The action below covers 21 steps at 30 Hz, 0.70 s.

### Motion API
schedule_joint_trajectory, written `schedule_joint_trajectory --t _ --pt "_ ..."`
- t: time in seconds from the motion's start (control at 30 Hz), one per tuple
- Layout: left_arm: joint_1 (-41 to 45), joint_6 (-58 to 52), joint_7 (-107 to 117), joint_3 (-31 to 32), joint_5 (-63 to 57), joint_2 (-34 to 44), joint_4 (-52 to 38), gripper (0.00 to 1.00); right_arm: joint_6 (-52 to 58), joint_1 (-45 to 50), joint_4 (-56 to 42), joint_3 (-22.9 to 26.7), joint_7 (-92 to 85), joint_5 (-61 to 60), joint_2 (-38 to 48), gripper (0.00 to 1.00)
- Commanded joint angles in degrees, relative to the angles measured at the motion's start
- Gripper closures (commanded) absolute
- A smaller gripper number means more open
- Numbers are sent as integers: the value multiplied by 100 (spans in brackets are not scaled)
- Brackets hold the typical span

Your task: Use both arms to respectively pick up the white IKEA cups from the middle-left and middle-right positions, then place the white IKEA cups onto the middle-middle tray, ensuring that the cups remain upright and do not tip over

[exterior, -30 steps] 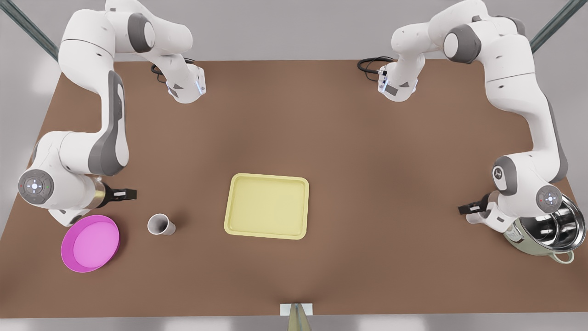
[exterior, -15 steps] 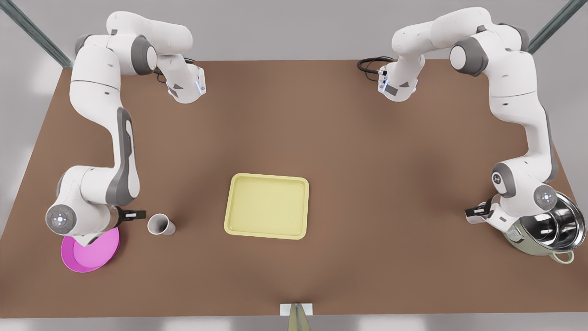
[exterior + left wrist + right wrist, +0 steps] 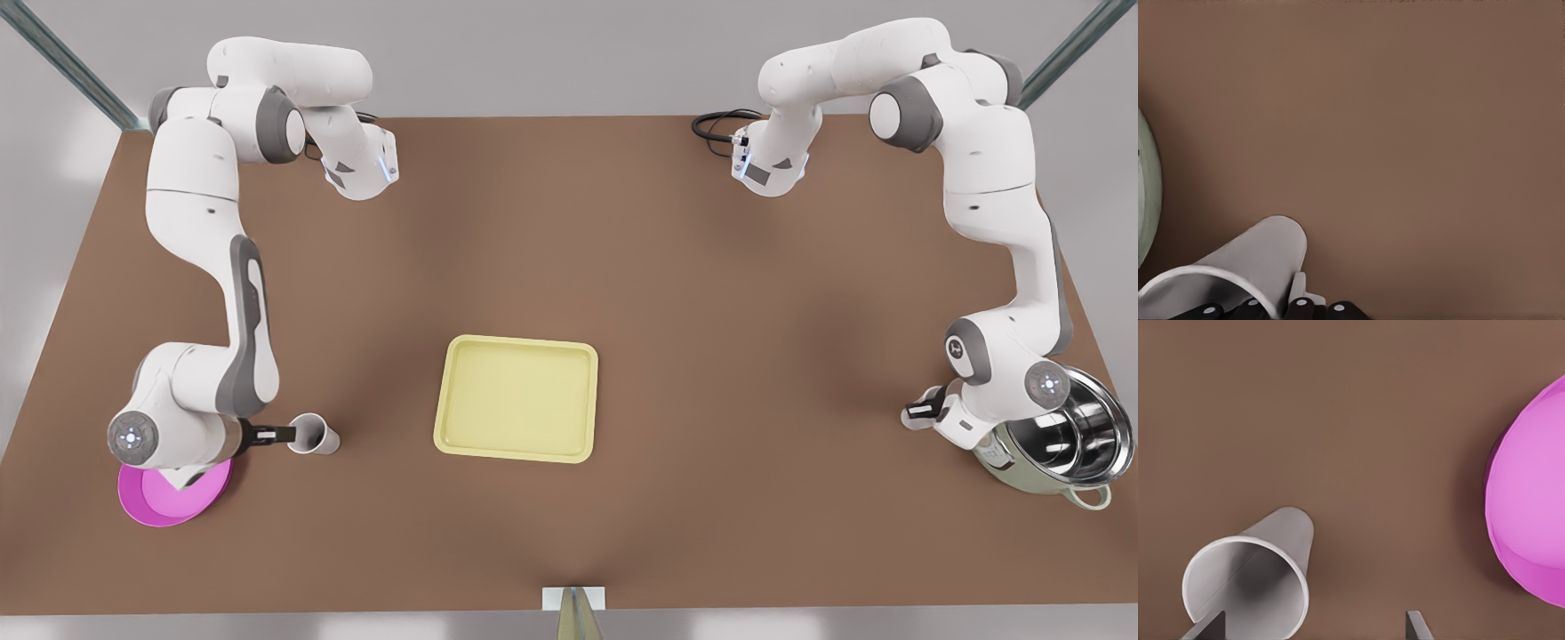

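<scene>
Right gripper (image 3: 280, 434): lower left of the front view, low over the table, and there it is, its tip right up against the first cup. The right wrist view has its two dark prongs (image 3: 1205, 628) spread wide apart, nothing clamped, one prong at the cup's rim.

First cup, small plain white tapered cup without a handle (image 3: 313, 436): lower left of the front view, between the pink plate and the yellow tray, well apart from the tray. It stands mouth up on the bare table; the right wrist view looks into its greyish inside (image 3: 1248, 587), thin white rim all round.

Left gripper (image 3: 916, 414): far right of the front view, just beside the pot. Apart or together? I cannot tell.

Second cup, same plain white tapered make (image 3: 1238, 263): in the left wrist view, right at the gripper's black parts (image 3: 1271, 310), the pot's pale wall (image 3: 1145, 193) near it.

Tray, flat pale yellow rectangle with rounded corners and a low rim (image 3: 518, 340): centre of the front view, slightly below the middle.

Round magenta-pink plate (image 3: 156, 507): bottom left corner of the front view, partly under the arm's wrist; it also shows in the right wrist view (image 3: 1531, 520).

Large pale green steel-lined pot (image 3: 1005, 462): lower right of the front view.

Brown table (image 3: 711, 293): under everything.
</scene>
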<state>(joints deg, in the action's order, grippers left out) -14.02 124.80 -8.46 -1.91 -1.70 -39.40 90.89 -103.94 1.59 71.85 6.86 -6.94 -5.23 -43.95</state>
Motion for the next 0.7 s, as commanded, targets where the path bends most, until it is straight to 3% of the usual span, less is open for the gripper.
schedule_joint_trajectory --t 0.0,0.1,0.23,0.27,0.33,0.43,0.47,0.57,0.67 --pt "30 -26 -42 15 12 38 -1 79 -153 -1 39 0 -9 -31 -70 0" --pt "1049 -693 1363 33 -58 530 -18 79 -179 8 30 0 -18 -22 -202 0" --pt "3281 -1827 4236 50 -524 521 -792 79 -215 -1 57 -9 -18 -13 -369 0" --pt "3809 -1828 5370 111 -410 521 -801 79 -215 -10 66 -9 -79 -13 -421 0" --pt "3968 -1757 7006 797 -199 372 -967 79 -215 -36 66 -9 -88 -13 -483 0" --pt "4556 -1011 8843 885 -199 -50 -1284 79 -215 -36 74 -18 -114 -22 -536 2" --pt "4750 -694 9133 885 -190 -181 -1424 79 -215 -36 74 -18 -115 -13 -536 8" --pt "4970 -694 9389 841 -234 -841 -2496 79 -206 -36 66 -18 -281 -13 -571 51" --pt "5119 -650 9380 824 -348 -1096 -2787 79 -180 -10 48 -18 -325 4 -562 74"
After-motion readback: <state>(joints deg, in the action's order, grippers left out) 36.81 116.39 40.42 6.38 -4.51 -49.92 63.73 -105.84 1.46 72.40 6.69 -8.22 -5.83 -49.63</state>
